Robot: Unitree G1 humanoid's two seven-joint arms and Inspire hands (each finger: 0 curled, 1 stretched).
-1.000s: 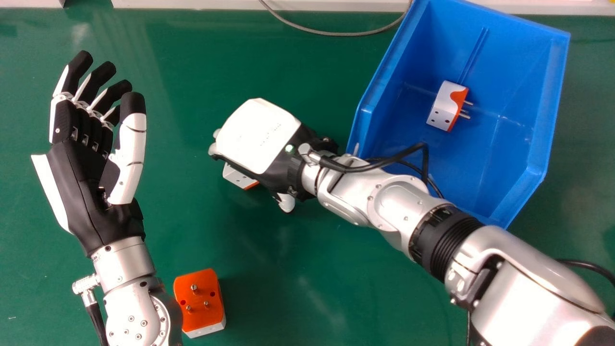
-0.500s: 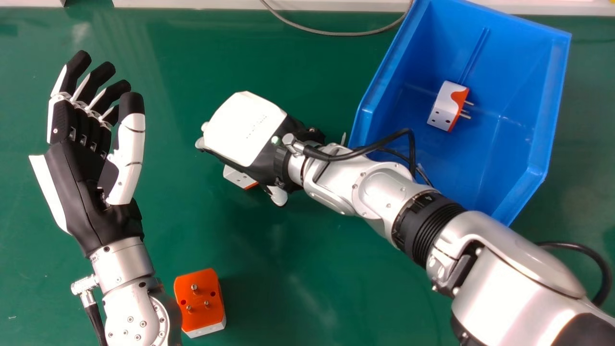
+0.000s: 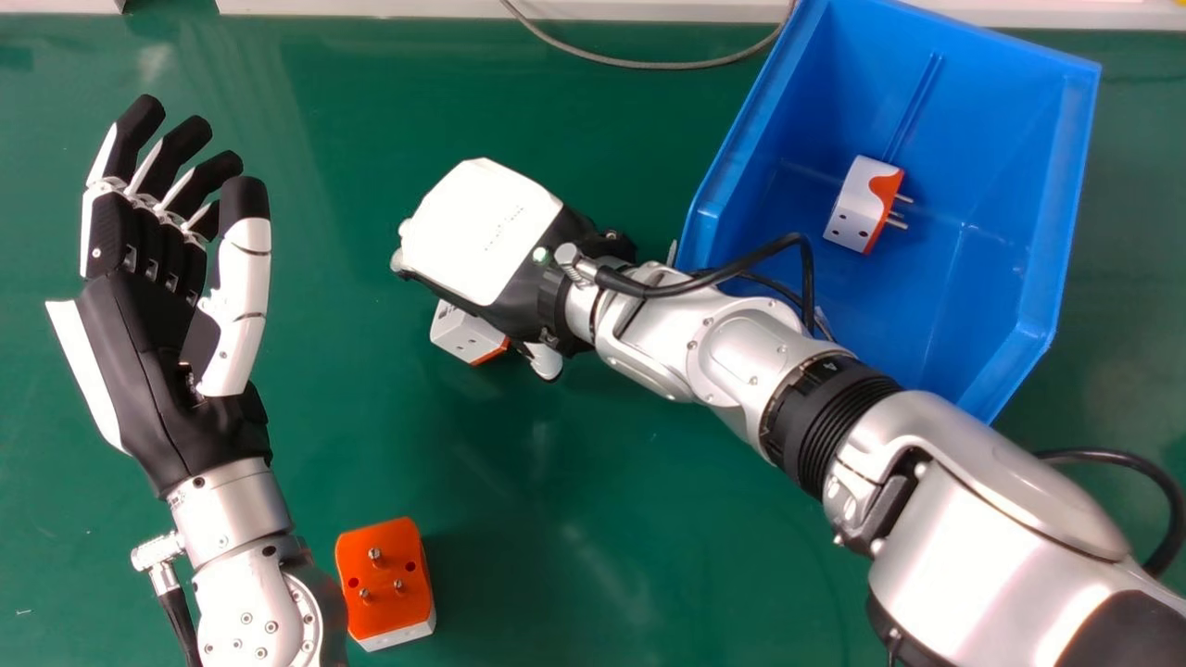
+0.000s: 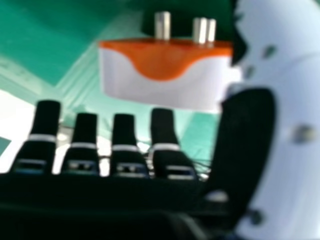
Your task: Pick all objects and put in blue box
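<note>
In the head view, my right hand (image 3: 486, 232) has shifted slightly forward and right, baring more of the plug adapter (image 3: 466, 335) under it on the bench (image 3: 556, 519). A second adapter (image 3: 383, 570) lies prongs-up near my left hand (image 3: 167, 371); a third (image 3: 857, 208) sits inside the blue box (image 3: 964, 296). In the right hand view, my fingers (image 4: 127, 150) are extended, gripping nothing, near the first adapter.
</note>
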